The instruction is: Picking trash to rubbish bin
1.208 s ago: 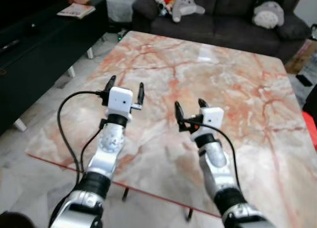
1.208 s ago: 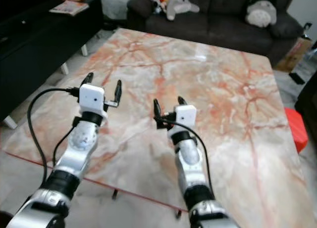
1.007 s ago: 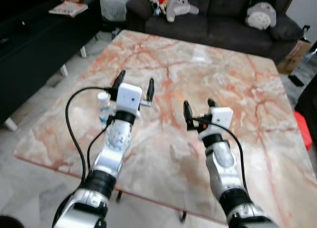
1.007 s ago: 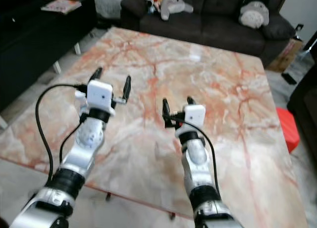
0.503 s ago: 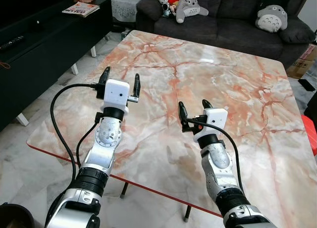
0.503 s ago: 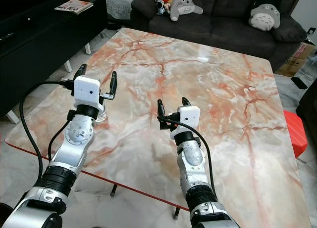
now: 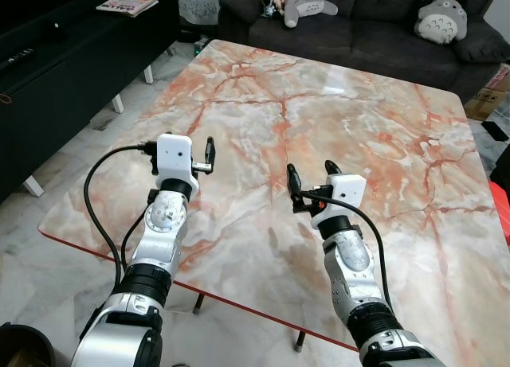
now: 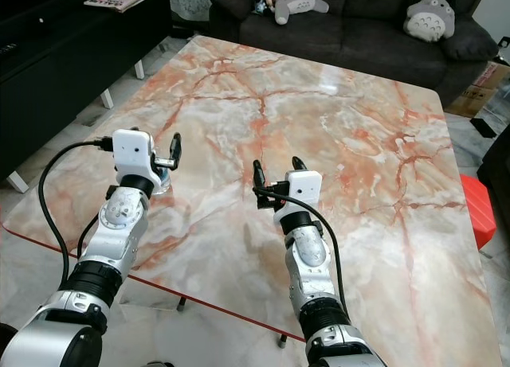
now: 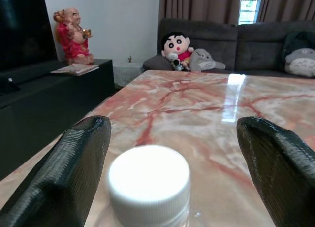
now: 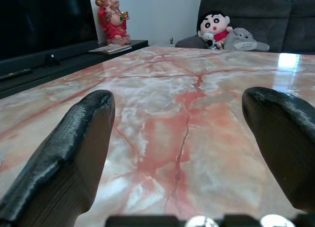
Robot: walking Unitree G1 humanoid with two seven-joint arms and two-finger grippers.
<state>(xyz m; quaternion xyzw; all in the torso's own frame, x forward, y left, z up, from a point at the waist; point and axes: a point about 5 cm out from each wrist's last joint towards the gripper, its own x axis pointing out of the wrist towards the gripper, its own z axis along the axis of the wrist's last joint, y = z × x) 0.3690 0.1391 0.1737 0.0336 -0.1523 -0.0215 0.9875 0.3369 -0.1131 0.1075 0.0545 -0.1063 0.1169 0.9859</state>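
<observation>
Left claw (image 9: 172,173) astride white-capped bottle (image 9: 149,180), apparently untouched.

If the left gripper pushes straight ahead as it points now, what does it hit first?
Likely the white-capped bottle, sitting low between the open left gripper's fingers; beyond it lies bare marble table.

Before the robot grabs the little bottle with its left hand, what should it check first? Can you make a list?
1. Left hand open: ok, both fingers spread wide.
2. Bottle between the fingers: ok, its white cap sits in the gap.
3. Fingers low enough to grip the body: cannot tell, the left wrist view shows just the cap.
4. Bottle upright on the marble table: ok, cap points up.
5. Right hand out of the way: ok, it hovers open, apart from the bottle.
6. Rubbish bin spotted: cannot tell, a dark round thing sits on the floor by the robot's left side.
</observation>
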